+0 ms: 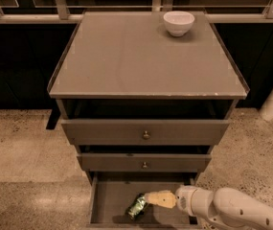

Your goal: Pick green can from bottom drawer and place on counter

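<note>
The hand [151, 198] is in the bottom drawer [108, 213] with the green can [137, 206] at its tip; I cannot tell if it is open, so next it should grip the can and lift it to the surface [126, 56] above.

The tool [148, 197] hangs low inside the open bottom drawer [110, 203], near its middle. The green can [137, 206] lies tilted on the drawer's flat bottom, just left of the tool's tip; whether they touch is unclear. High above the tool, the table [141, 61] carries a white bowl [178, 23] near its far right corner. The speckled floor [21, 143] spreads out on both sides of the tool.
</note>
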`<state>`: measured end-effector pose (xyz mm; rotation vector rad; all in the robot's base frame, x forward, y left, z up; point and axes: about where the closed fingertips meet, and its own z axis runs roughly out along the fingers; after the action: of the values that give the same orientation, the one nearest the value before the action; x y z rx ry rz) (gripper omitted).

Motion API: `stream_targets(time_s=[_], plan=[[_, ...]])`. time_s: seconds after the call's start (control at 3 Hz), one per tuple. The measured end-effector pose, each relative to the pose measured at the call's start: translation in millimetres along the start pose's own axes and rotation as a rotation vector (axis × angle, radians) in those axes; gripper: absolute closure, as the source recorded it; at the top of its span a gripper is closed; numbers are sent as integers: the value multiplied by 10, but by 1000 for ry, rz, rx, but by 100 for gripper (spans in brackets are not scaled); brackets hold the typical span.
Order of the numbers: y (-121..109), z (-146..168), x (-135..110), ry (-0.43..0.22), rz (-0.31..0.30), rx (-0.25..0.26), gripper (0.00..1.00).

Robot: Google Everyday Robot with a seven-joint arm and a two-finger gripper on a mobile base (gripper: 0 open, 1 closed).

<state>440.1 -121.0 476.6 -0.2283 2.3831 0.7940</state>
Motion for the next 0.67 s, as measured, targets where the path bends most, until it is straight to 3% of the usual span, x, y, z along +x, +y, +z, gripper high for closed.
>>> stream_targets(time_s=[0.33, 0.67], plan=[[-200, 448, 149, 4, 27, -33, 0], [-299, 1010, 344, 31, 52, -99, 0]])
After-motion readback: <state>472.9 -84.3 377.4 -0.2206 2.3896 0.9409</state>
